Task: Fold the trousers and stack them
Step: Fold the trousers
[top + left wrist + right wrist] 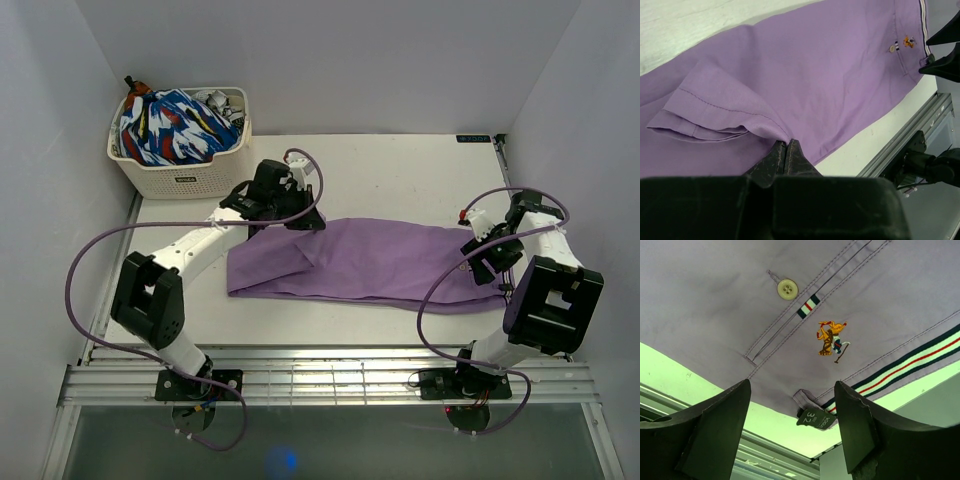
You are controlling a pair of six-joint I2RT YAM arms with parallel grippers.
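Nearest the front rail, the right end effector (pixel 792 395) hangs with its fingers spread over the waist end of the trousers (pixel 380 260), gripping nothing; the striped waistband (pixel 910 360) and its size label (pixel 815 418) lie just below the gap, the logo (pixel 832 337) a little further in. The trousers lie only partly flat on the tabletop (pixel 400 170), their long axis running left to right, waist to the right, leg ends to the left. Further back, the left end effector (pixel 786 150) is pressed together on a fold of fabric beside the turned-over hem (pixel 700 117). Folding, I judge, means carrying one end along that axis toward the other, each arm nearest its own end. Farthest, at the back left, a basket (pixel 180 180) holds a patterned garment (pixel 175 130).
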